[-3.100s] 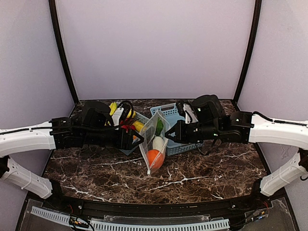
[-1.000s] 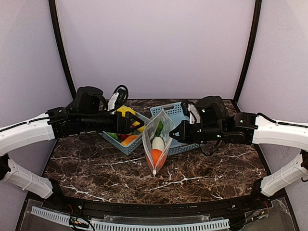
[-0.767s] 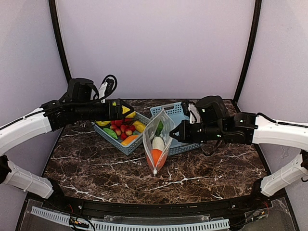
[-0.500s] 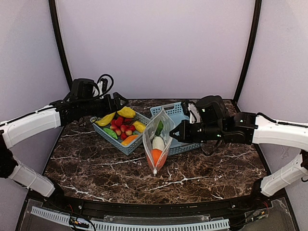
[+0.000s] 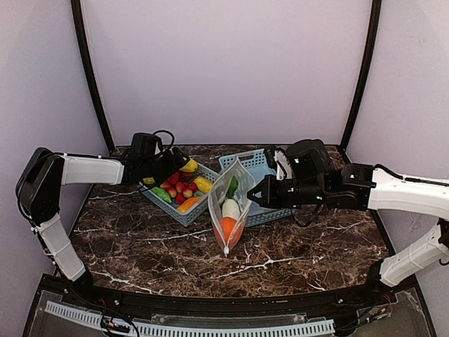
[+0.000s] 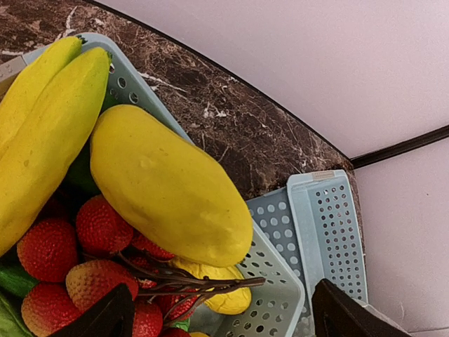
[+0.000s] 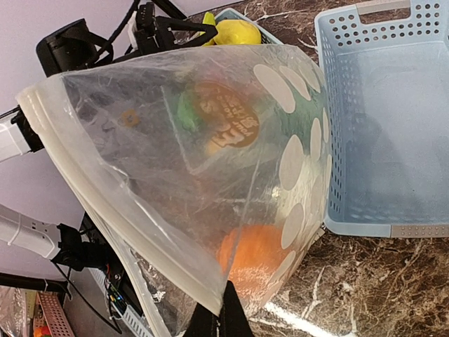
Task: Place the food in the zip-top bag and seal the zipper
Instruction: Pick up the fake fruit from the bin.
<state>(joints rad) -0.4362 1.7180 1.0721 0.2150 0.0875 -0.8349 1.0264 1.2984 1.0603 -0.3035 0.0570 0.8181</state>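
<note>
The zip-top bag [image 5: 229, 200] stands with its mouth open between the two baskets. It holds a round orange [image 5: 226, 227], a white oblong piece [image 5: 231, 208] and a green piece [image 5: 232, 187]. My right gripper [image 5: 257, 194] is shut on the bag's mouth edge; in the right wrist view the gripper [image 7: 223, 317] pinches the zipper strip [image 7: 105, 184] beside the orange [image 7: 256, 256]. The white slider tab [image 5: 226, 250] hangs at the bag's near end. My left gripper [image 5: 170, 163] is open and empty above the yellow fruit [image 6: 168, 189], the bananas [image 6: 42, 119] and the red strawberries [image 6: 49, 246] in the left basket.
The left light-blue basket [image 5: 184, 216] holds several food pieces. An empty light-blue basket [image 5: 261, 165] sits behind the bag and also shows in the right wrist view [image 7: 379, 119]. The back wall and black corner posts are close behind.
My left arm has drawn back to the left and folded, its gripper now low over the far end of the fruit basket. The right gripper and bag have stayed put.
</note>
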